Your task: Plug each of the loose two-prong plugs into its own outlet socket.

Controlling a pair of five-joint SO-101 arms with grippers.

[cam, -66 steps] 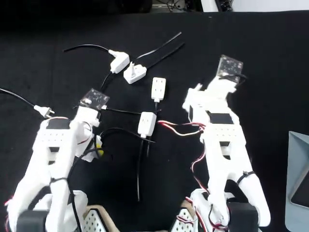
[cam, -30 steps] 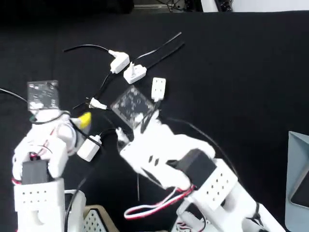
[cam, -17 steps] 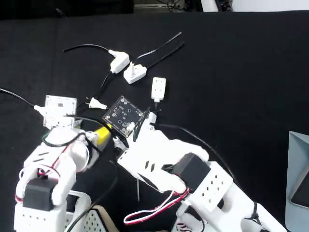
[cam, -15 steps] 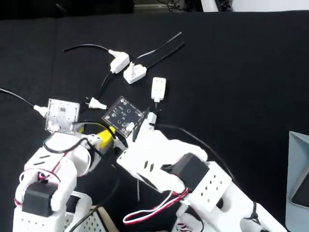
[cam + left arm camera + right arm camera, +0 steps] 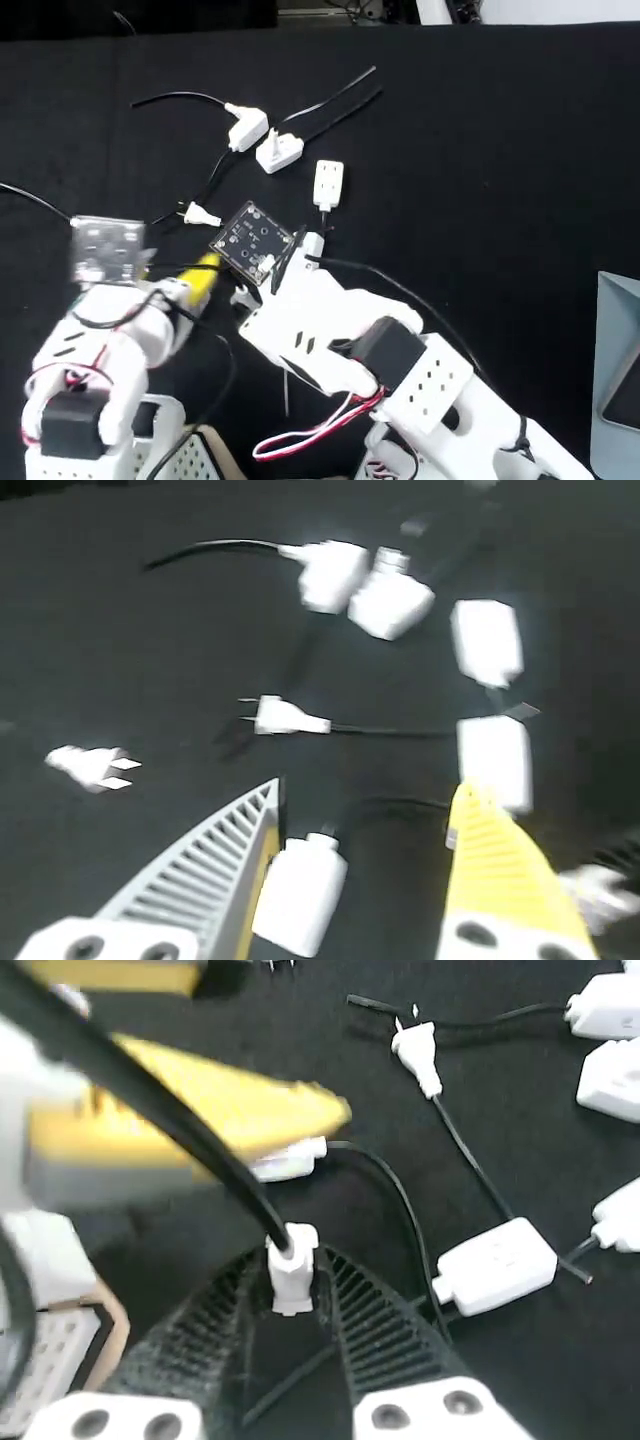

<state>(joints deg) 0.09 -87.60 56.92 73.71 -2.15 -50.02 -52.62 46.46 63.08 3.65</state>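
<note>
My right gripper (image 5: 292,1272) is shut on a small white plug (image 5: 292,1260) whose black cable runs up out of it. A white outlet socket (image 5: 495,1265) lies on the black cloth just beyond. My left gripper (image 5: 370,792) stands open, one grey finger and one yellow finger (image 5: 495,870); a white block (image 5: 300,895) on a cable lies between them, against the grey one. Ahead of it lie a loose two-prong plug (image 5: 285,717), a second plug (image 5: 95,765) and two sockets (image 5: 490,640) (image 5: 495,760). In the high view the left gripper (image 5: 205,272) sits beside the right arm's wrist board (image 5: 255,240).
Two white adapters (image 5: 247,128) (image 5: 280,152) with cables lie at the back of the black table (image 5: 500,150). One socket (image 5: 328,183) and a loose plug (image 5: 203,215) lie near the arms. Black cables cross the middle. A grey tray (image 5: 615,380) stands at the right edge.
The right arm swung from the right side across to the middle and then held still. The left wrist mainly rose, with little sideways movement.
</note>
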